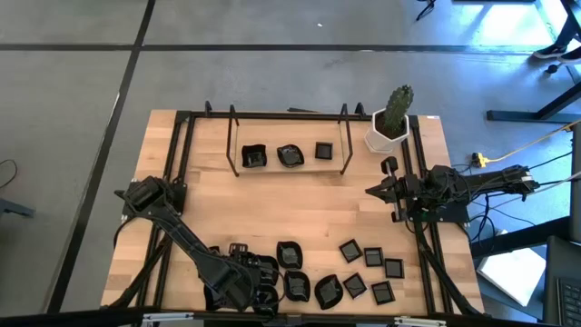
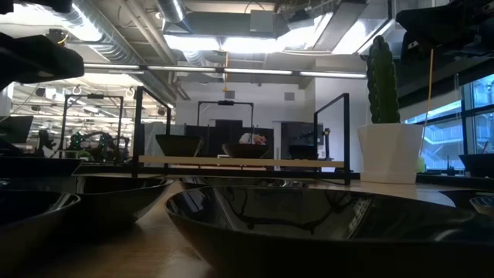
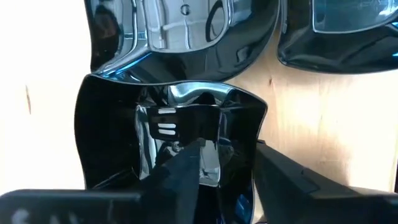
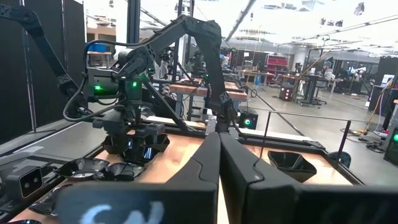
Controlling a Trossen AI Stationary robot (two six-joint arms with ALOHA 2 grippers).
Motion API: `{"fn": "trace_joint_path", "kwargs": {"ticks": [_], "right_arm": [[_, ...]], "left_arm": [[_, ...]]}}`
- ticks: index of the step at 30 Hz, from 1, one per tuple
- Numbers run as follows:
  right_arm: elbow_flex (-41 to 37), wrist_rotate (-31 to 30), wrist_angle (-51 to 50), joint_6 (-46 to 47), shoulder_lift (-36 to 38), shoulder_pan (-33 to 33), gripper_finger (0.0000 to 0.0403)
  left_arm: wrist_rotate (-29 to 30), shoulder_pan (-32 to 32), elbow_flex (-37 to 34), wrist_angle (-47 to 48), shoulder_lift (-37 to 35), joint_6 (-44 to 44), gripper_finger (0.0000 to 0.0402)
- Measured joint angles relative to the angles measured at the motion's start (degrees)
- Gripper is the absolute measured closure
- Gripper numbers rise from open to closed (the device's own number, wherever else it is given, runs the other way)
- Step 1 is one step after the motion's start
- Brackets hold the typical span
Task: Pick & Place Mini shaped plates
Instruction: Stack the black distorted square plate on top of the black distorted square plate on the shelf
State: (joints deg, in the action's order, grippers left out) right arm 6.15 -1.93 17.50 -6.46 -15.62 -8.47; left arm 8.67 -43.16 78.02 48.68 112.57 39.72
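Note:
Several glossy black mini shaped plates (image 1: 349,272) lie along the table's near edge. Three more (image 1: 290,155) sit on a raised wooden shelf at the far middle. My left gripper (image 1: 243,283) points down over the near-left cluster, open, astride the side wall of a wavy-edged squarish plate (image 3: 112,143) that rests flat on the table. One finger (image 3: 183,174) is inside the plate's hollow and the other (image 3: 280,177) outside its rim. My right gripper (image 1: 369,191) waits shut at the table's right side, pointing level toward the left, nothing in it (image 4: 219,140). My left gripper comes from above, one finger inside the wavy squarish plate and one outside, with the plate's side wall (image 3: 242,140) between them. A gap shows on either side of the wall, and I cannot tell whether a finger touches it. The plate lies on the table.
A leaf-like plate (image 3: 180,31) and another plate (image 3: 339,34) lie close beside the one under my left gripper. A white pot with a green cactus (image 1: 390,123) stands at the far right corner. Black frame rails (image 1: 177,163) run along the table's left and right sides.

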Motion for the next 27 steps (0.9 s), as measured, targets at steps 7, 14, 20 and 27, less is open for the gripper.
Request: {"fn": "trace_joint_path", "kwargs": {"ticks": [7,14,20,27], "right_arm": [[0.0,0.0,0.0,0.0,0.0,0.0,0.0397],[0.0,0.0,0.0,0.0,0.0,0.0,0.0397],[0.0,0.0,0.0,0.0,0.0,0.0,0.0397],[0.0,0.0,-0.1,0.0,0.0,0.0,0.0397]], "left_arm": [[-0.7,0.3,0.0,0.1,0.0,-1.9,0.0366],[-1.8,0.3,0.5,2.6,-0.1,-3.5,0.0397],[-3.7,0.3,8.1,15.2,-0.2,-3.9,0.0399],[9.7,1.2,21.8,29.5,-0.6,-6.8,0.0399]]}}
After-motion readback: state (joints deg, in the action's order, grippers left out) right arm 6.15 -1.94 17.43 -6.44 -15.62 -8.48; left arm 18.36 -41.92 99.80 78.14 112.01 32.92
